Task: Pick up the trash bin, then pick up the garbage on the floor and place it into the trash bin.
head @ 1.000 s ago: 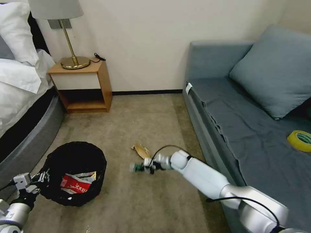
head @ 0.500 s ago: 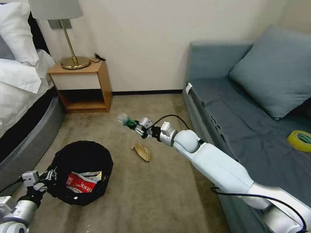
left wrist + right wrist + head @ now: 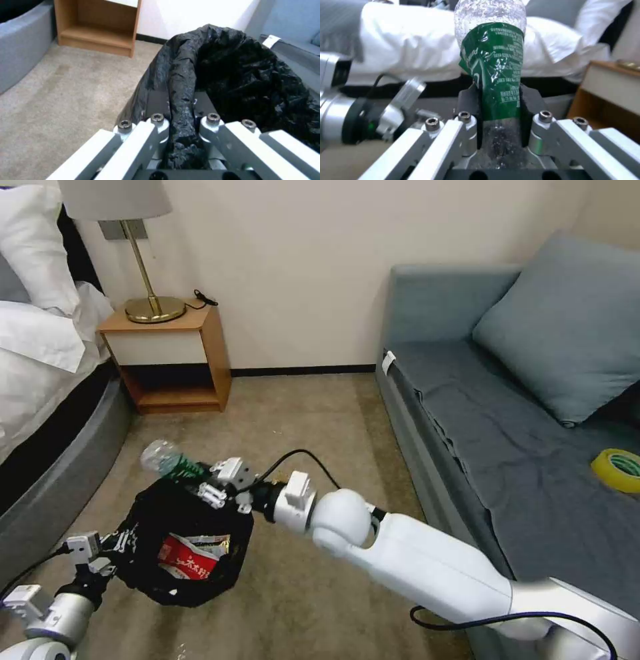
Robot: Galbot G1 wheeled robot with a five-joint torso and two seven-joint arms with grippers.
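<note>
The trash bin (image 3: 190, 543) is held off the carpet at its near rim by the left claw (image 3: 110, 553), low at the robot's left; in the left wrist view the liner-covered rim (image 3: 181, 100) is seen pinched between the two pads, so that claw is clamped on the bin. The clear bottle with the green label (image 3: 167, 460) is gripped at its lower body by the right claw (image 3: 213, 488), both pads pressed on the label (image 3: 493, 75). The bottle is carried at the far rim of the bin, its free end pointing out past the rim toward the bed (image 3: 47, 400). A red-and-white carton (image 3: 193, 560) is already lying inside the bin. Step in hand, as judged: drop-off of the bottle, with the bin pickup done. The next move likely calls for the bottle to be brought fully over the opening before the pads are parted, otherwise it may fall outside.
</note>
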